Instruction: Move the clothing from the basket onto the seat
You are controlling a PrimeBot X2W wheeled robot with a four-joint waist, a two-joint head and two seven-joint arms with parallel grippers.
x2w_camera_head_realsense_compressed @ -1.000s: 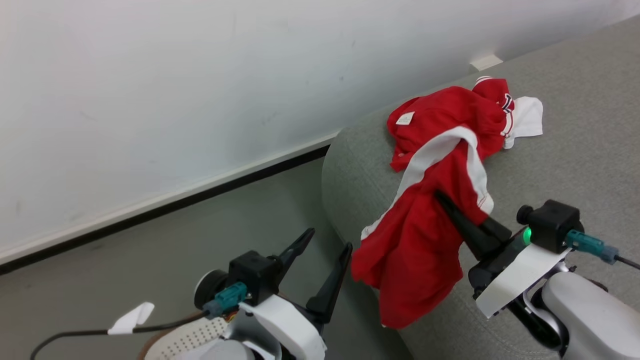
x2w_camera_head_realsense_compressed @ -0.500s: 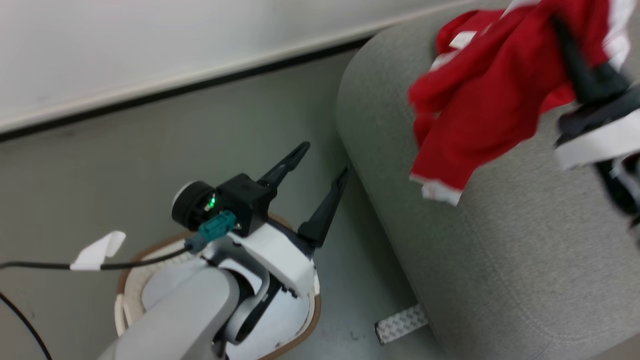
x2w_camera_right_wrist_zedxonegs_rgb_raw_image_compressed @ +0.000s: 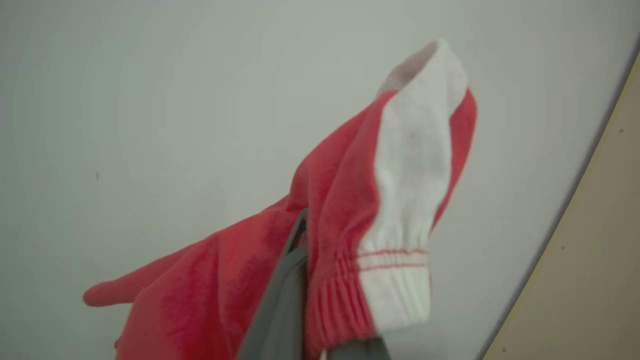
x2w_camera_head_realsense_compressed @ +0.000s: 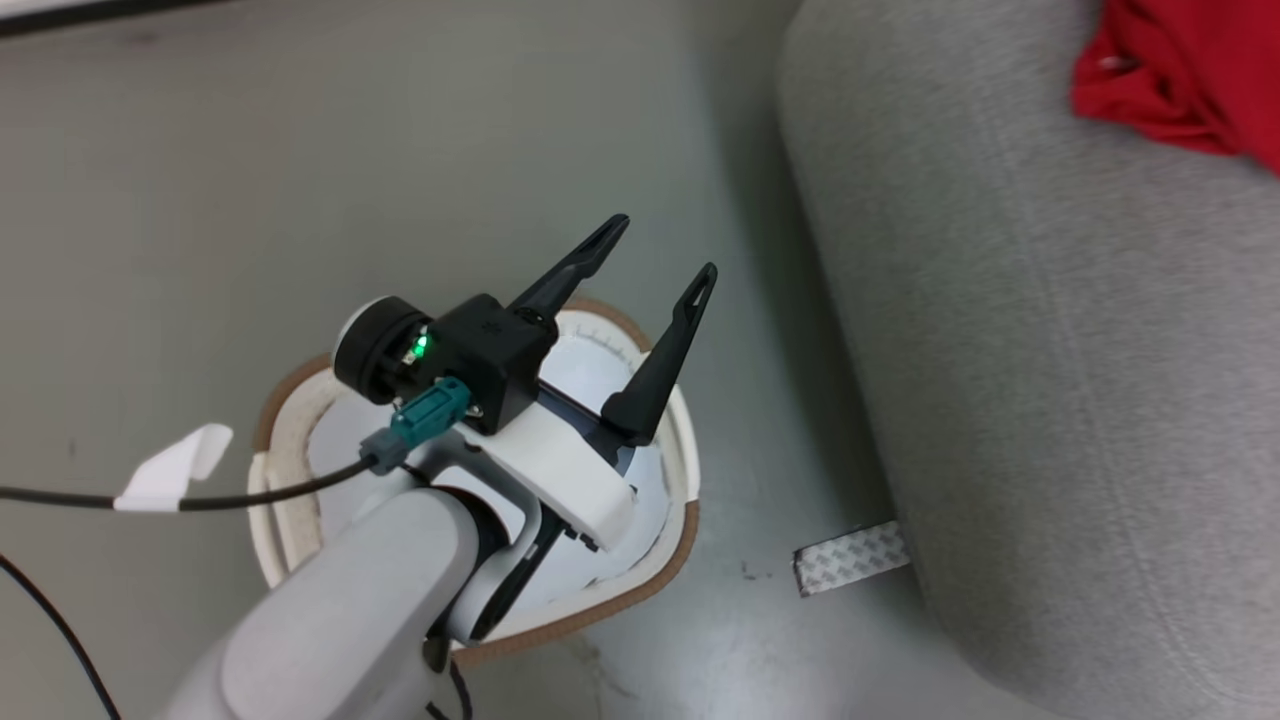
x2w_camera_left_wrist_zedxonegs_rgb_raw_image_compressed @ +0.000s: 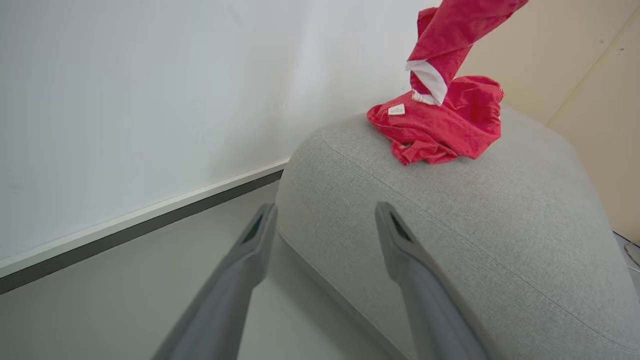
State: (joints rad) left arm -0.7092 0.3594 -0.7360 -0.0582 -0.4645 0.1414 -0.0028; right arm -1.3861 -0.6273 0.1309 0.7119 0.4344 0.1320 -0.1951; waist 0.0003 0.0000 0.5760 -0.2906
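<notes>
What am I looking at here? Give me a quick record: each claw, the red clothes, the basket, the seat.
left gripper: open, empty, above the basket
right gripper: shut on a red and white garment, held up in the air
other garment: crumpled on the seat
basket: on the floor beside the seat; no red fabric in the part that shows

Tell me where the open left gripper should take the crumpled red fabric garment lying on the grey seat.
Probably the bunched folds at the near edge of the crumpled red garment, from above, jaws straddling them: they stand proud of the large grey woven seat.
</notes>
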